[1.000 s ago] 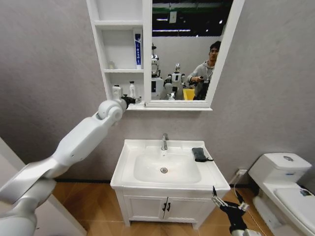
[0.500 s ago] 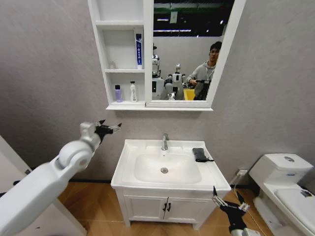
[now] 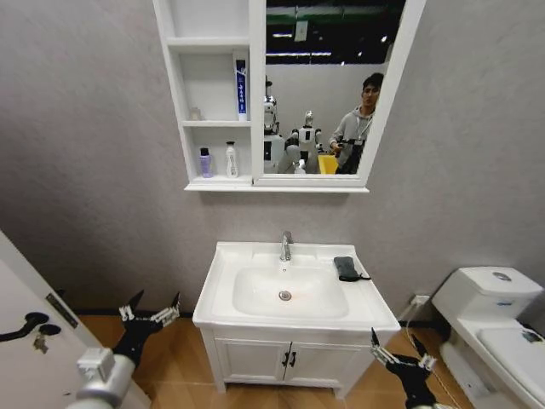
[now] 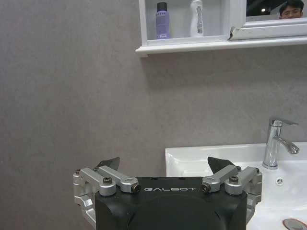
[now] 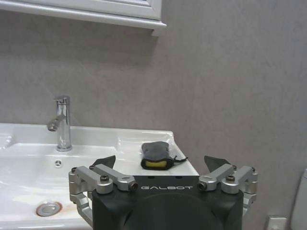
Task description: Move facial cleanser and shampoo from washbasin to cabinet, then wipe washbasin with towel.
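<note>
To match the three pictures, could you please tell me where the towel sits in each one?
Head view: towel on the washbasin's back right deck, right of the faucet.
Left wrist view: not in it.
Right wrist view: towel on the deck, beyond the right claw.
Shared landmark: the faucet.

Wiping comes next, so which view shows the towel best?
The right wrist view: the towel lies close and unblocked on the washbasin rim. In the head view it is small and dark.

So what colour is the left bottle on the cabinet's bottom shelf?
Purple with a black cap, clearest in the left wrist view.
</note>
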`<state>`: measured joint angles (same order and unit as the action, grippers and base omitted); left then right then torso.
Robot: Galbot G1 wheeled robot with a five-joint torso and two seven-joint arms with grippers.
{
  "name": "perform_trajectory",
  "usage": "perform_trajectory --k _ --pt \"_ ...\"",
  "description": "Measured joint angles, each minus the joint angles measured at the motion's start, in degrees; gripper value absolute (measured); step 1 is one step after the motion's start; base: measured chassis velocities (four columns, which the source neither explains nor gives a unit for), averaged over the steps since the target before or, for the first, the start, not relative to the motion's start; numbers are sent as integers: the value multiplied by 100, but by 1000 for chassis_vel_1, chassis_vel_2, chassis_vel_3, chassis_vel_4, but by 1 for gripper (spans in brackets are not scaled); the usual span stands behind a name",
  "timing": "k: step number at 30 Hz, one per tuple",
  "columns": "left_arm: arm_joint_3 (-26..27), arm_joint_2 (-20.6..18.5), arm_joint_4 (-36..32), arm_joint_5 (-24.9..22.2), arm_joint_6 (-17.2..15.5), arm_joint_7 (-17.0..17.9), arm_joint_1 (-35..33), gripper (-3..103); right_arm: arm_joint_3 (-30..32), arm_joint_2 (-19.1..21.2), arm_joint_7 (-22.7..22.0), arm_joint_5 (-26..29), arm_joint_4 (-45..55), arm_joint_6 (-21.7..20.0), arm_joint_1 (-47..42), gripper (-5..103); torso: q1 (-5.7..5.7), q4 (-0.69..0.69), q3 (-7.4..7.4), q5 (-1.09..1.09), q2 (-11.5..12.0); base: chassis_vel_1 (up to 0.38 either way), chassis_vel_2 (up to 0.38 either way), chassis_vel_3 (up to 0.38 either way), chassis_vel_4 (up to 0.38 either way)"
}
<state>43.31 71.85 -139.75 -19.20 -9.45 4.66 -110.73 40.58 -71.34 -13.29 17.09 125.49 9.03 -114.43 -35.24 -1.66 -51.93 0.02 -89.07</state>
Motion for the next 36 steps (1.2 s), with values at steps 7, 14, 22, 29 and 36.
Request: perform_trajectory --k 7,14,22,29,36 --pt "-72 329 -18 348 50 -124 -42 100 -58 203 316 305 94 102 103 100 -2 -1 -1 -1 1 0 0 0 0" --pt "-96 297 1 314 47 -120 10 100 -62 -14 439 196 268 402 169 100 -2 1 -1 -2 2 0 0 0 0" --pt "-107 276 12 286 32 -101 37 100 -120 -285 40 191 362 324 14 100 -2 0 -1 -3 1 0 0 0 0" --pt "-114 264 17 272 25 -90 51 100 -128 -391 -96 223 407 341 -102 100 -2 0 -1 -3 1 0 0 0 0" --pt "-117 258 22 265 21 -84 59 100 -94 -362 -124 227 382 325 -10 100 -2 0 -1 -3 1 -7 -10 8 6"
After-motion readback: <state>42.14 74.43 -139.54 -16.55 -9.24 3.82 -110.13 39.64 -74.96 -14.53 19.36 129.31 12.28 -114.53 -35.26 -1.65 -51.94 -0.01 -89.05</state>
